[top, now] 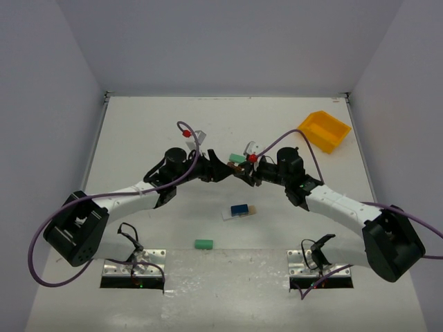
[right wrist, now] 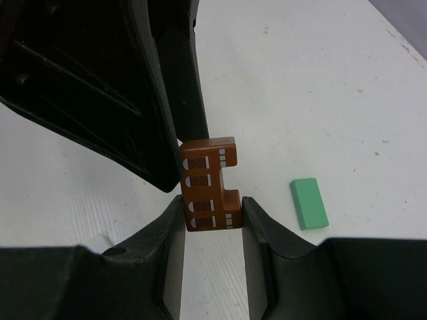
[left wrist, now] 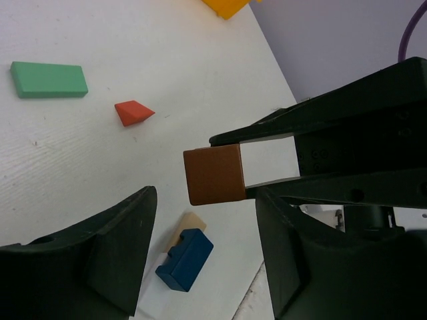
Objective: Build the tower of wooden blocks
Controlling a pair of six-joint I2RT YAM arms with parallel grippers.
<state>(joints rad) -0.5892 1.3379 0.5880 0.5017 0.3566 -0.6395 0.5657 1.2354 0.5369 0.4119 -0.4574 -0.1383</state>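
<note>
Currently, the step in hand appears to be a mid-air transfer of the brown block [right wrist: 208, 183] from one arm to the other, above the middle of the worktop [top: 138, 138].

Right fingers [right wrist: 267, 247]: clenched on the lower end of the brown block, one on each side. The block hangs clear of the worktop.

Left fingers [left wrist: 107, 260]: spread, one on either side of the block's free end. The left wrist view shows a visible gap on one side. The right wrist view shows one finger at or against the block's upper edge. No grasp is established.

Tower status: a blue block [left wrist: 185, 260] rests on the pale plank [left wrist: 191, 223], on the worktop below the meeting point of the arms. A green block [left wrist: 48, 79] and a red wedge [left wrist: 133, 112] lie loose beyond it. A second green block [top: 203, 243] lies nearer the arm bases. The yellow bin [top: 324, 130] stands well apart at the far right. Construction is judged to be at an early stage.

Next move, as a judgement: the left fingers must clamp squarely on the free end before the right fingers let go. Early release would likely drop the block. Placement on the blue block will then call for careful alignment.
</note>
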